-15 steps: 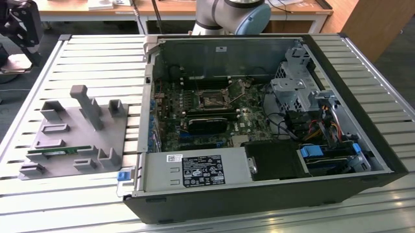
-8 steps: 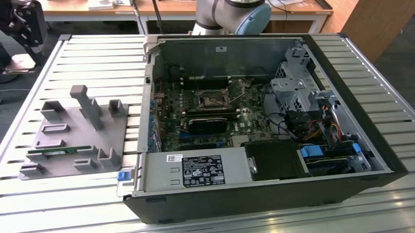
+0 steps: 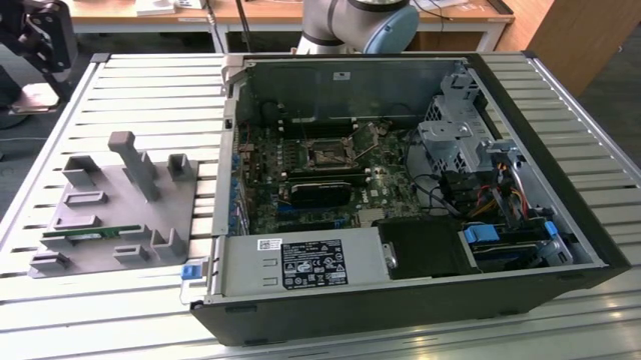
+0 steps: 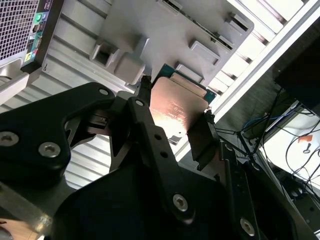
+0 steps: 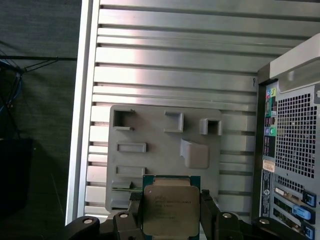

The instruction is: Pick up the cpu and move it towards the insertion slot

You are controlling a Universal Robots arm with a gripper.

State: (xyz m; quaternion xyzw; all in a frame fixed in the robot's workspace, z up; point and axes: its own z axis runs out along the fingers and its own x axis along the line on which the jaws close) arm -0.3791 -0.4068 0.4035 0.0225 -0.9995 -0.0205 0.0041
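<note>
The pick-up looks done. The pincer (image 5: 170, 198) has its two black fingers (image 5: 134, 205) closed on the cpu (image 5: 169, 214), one on each side. The step in hand is the carry to the insertion slot (image 3: 329, 156).

In both wrist views the cpu hangs over the near edge of the grey tray (image 5: 160, 125), which lies on the ribbed bench (image 5: 175, 45). It seems to be lifted clear of the tray, though I cannot be sure how high. The slot sits in the middle of the board inside the open computer case (image 3: 521, 127) and is well apart from the tray, so most of the trip is left.

I think the carry needs a firm, level hold. The chip also has to go up and over the case wall without a bump.

The cpu is a flat little square with a silvery metal top, tiny print and a green rim. In the second wrist view its top (image 4: 175, 112) glows a warm pink from the light.
</note>
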